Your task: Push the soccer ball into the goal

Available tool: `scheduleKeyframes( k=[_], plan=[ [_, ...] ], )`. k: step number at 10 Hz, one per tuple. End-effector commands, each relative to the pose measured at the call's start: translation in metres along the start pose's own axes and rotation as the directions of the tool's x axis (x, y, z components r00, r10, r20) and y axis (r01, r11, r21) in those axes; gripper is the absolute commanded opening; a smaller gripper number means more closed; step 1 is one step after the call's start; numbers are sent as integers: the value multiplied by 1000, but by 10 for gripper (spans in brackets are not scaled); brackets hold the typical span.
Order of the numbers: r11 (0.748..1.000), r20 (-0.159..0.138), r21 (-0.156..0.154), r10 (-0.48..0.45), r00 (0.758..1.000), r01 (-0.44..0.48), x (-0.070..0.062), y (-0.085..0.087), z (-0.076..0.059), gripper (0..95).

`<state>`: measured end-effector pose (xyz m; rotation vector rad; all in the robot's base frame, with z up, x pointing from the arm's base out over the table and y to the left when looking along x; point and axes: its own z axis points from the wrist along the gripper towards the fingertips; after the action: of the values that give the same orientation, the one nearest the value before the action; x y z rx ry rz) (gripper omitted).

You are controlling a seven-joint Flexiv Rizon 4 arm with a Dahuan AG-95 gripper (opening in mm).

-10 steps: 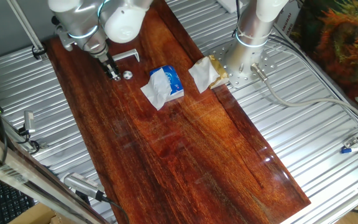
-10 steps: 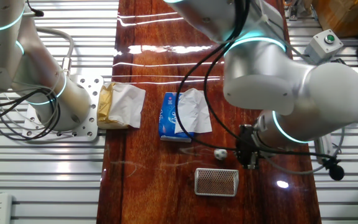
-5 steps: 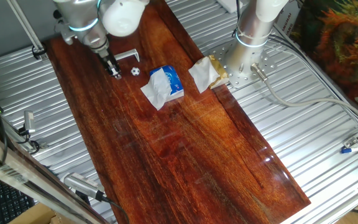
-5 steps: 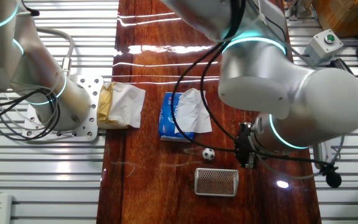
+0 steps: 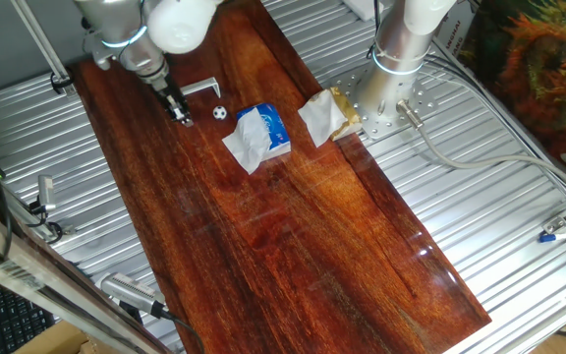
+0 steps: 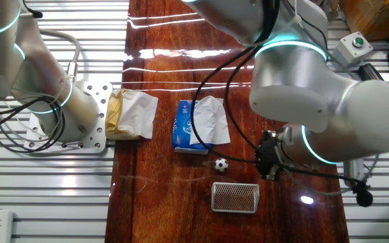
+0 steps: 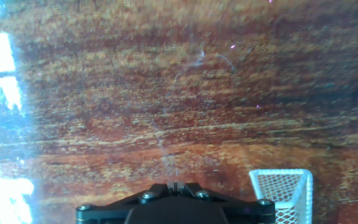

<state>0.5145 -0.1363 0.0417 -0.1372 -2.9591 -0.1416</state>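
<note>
A small black-and-white soccer ball [image 6: 221, 164] rests on a dark wooden table [image 5: 293, 226], just beside a blue packet [image 6: 183, 124] topped with white tissue. The white mesh goal [image 6: 235, 198] stands nearby, the ball just outside it. The gripper [image 6: 267, 162] hovers low beside the ball, apart from it; its fingers appear pressed together, though the view is poor.

glossy wooden table [image 5: 293, 226] carries soccer ball [image 6: 221, 164], goal [image 6: 235, 197], blue packet [image 5: 263, 133].
</note>
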Motion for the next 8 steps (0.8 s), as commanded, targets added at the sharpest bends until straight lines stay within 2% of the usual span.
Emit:
scheduleKeyframes(
  k=[1,2,4,7,8],
  plan=[
    [999,51,44,-6,999,4,-2,2,-1,0],
    [998,59,56,-12,998,8,-5,3,0,0],
    [996,104,80,-35,994,27,-12,7,5,0],
    [997,111,76,-33,993,24,-20,11,9,0],
    [997,113,77,-17,993,8,-27,15,13,0]
  ],
)
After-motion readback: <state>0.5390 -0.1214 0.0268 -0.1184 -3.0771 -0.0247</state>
